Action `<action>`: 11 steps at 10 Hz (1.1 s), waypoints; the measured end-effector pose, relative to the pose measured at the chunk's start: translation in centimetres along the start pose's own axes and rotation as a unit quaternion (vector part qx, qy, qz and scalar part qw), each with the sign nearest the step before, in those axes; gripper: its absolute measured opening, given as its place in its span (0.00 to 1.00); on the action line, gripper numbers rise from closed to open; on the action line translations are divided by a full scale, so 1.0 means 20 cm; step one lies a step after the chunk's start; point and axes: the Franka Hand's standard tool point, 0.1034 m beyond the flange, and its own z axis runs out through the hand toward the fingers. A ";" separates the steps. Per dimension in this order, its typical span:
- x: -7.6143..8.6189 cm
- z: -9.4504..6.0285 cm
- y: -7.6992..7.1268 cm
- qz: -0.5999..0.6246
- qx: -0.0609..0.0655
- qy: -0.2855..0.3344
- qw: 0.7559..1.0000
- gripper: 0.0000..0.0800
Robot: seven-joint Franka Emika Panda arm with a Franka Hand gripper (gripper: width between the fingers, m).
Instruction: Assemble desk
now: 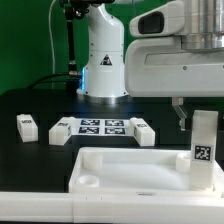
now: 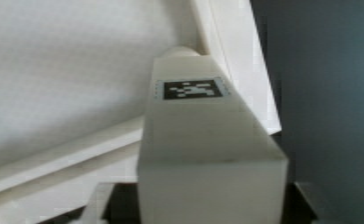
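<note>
The claw [image 2: 209, 200] grips one leg [image 1: 205, 140] upright at the exterior view's right edge, its long axis vertical and its lower end at the right end of the tabletop [image 1: 120, 165] in the lower frame.

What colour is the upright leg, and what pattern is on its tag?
White leg, black-and-white square-patterned tag; clearest in the wrist view.

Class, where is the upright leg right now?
In the exterior view, the upright leg stands at the exterior view's right, at the tabletop's right end.
</note>
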 end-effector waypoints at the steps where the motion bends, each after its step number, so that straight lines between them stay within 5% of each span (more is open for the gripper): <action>1: 0.01 0.00 0.01 0.058 0.001 0.002 0.998 0.36; 4: 0.01 0.00 0.02 0.199 0.006 0.008 0.980 0.36; 9: 0.00 0.00 0.00 0.245 -0.001 0.000 0.970 0.36; 11: 0.00 0.00 0.00 0.216 -0.001 -0.001 0.976 0.74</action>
